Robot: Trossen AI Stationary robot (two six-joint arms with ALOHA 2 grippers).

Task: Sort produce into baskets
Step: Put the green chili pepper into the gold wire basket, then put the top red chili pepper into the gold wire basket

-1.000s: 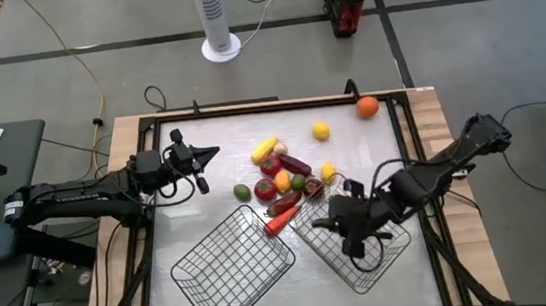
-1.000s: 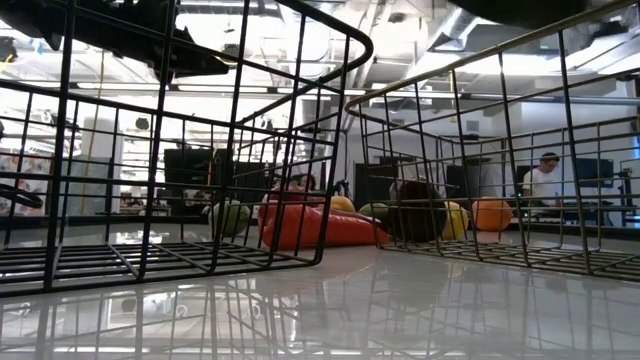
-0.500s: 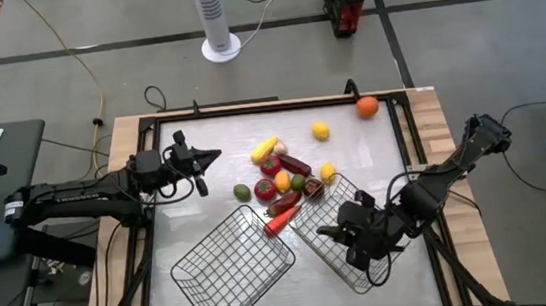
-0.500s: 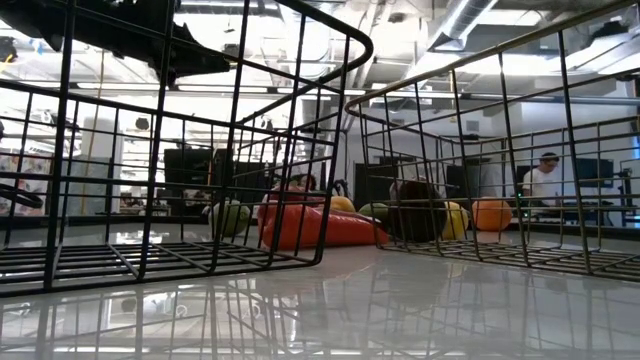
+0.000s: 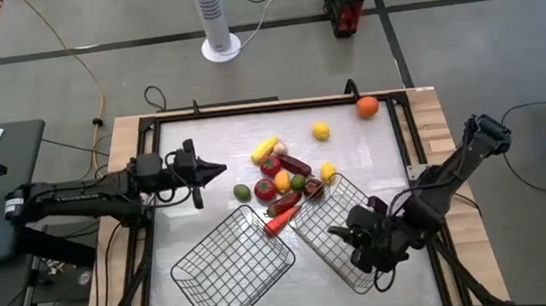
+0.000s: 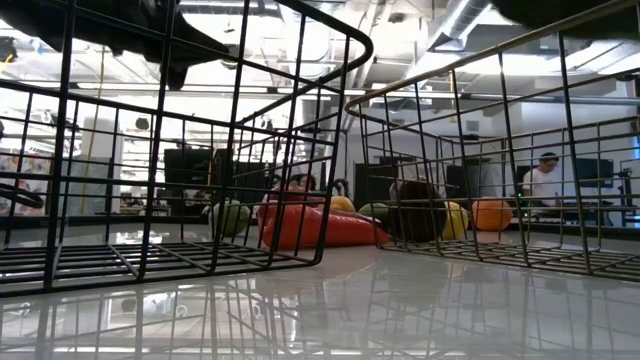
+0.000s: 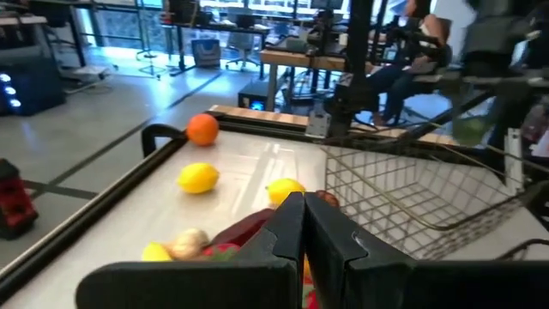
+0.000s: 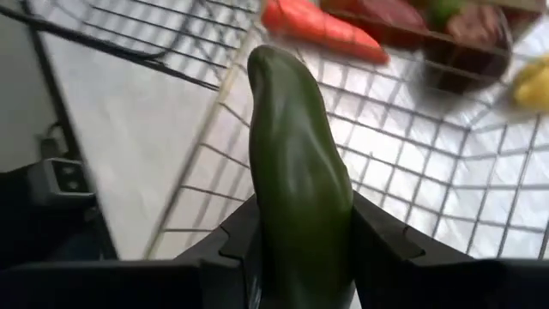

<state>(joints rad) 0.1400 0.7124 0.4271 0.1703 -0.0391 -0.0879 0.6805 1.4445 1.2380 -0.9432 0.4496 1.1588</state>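
Observation:
My right gripper (image 5: 339,233) hangs over the right wire basket (image 5: 336,259) and is shut on a dark green cucumber (image 8: 296,146). My left gripper (image 5: 216,168) is shut and empty at the table's left, beside the produce pile (image 5: 281,182); its fingers (image 7: 302,232) point toward the pile. The pile holds a carrot (image 5: 278,223), a tomato (image 5: 265,188), a corn cob (image 5: 265,150) and other pieces on the table. A lemon (image 5: 321,130) and an orange (image 5: 367,107) lie apart, farther back. The left basket (image 5: 232,267) is empty. My right gripper pinches the cucumber's two sides (image 8: 339,219) between its two fingers (image 8: 382,245). The cucumber lies along the fingers and sticks out well past their tips. It is lifted clear above the right basket's mesh floor (image 8: 429,206).
The two baskets stand side by side at the table's near middle, the carrot between their far corners. A raised black frame (image 5: 406,130) rims the white tabletop. A person sits in the room beyond the table (image 6: 545,180). Bare tabletop lies at the far left (image 5: 201,140).
My right gripper has gone toward the table's near right corner with the cucumber, staying over the right basket. My left gripper has shifted a little toward the near edge. The produce and baskets have stayed put.

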